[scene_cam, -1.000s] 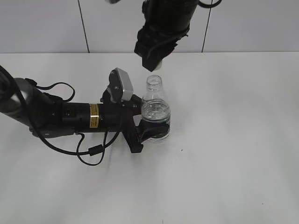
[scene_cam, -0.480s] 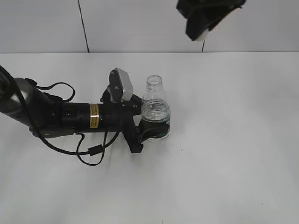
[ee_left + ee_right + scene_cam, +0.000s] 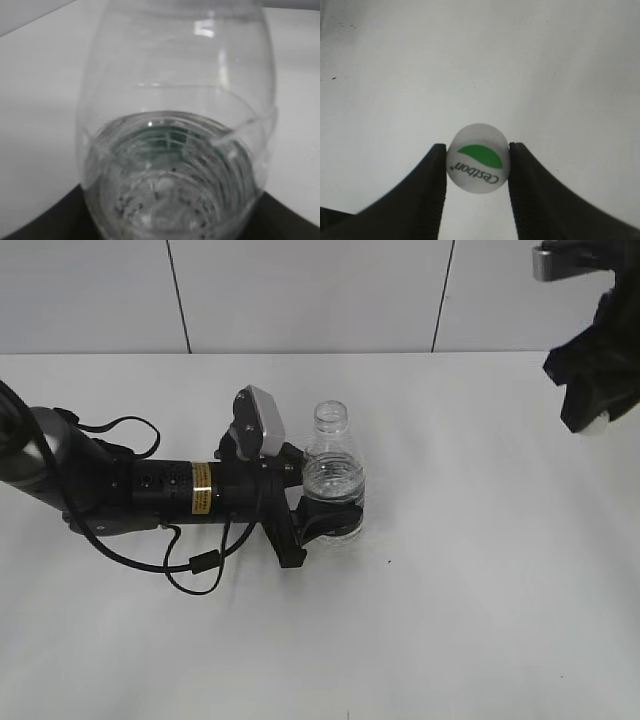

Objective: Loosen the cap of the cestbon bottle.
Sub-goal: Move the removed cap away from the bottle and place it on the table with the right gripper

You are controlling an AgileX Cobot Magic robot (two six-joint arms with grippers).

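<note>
The cestbon bottle [image 3: 333, 485] stands upright near the table's middle, its neck open with no cap on it. My left gripper [image 3: 325, 525] is shut on the bottle's lower body; the bottle [image 3: 175, 150] fills the left wrist view. The cap [image 3: 478, 158], white with a green patch and "Cestbon" print, is held between my right gripper's fingers [image 3: 477, 160]. In the exterior view my right gripper [image 3: 592, 415] is high at the far right, well away from the bottle, with a bit of white showing at its tip.
The white table [image 3: 450, 620] stretches around the bottle. A black cable [image 3: 195, 565] loops on the table by the left arm. A tiled wall [image 3: 300, 290] runs along the back.
My right gripper has moved with the cap from just above the bottle's neck to the far right. The bottle and left gripper have not moved.
</note>
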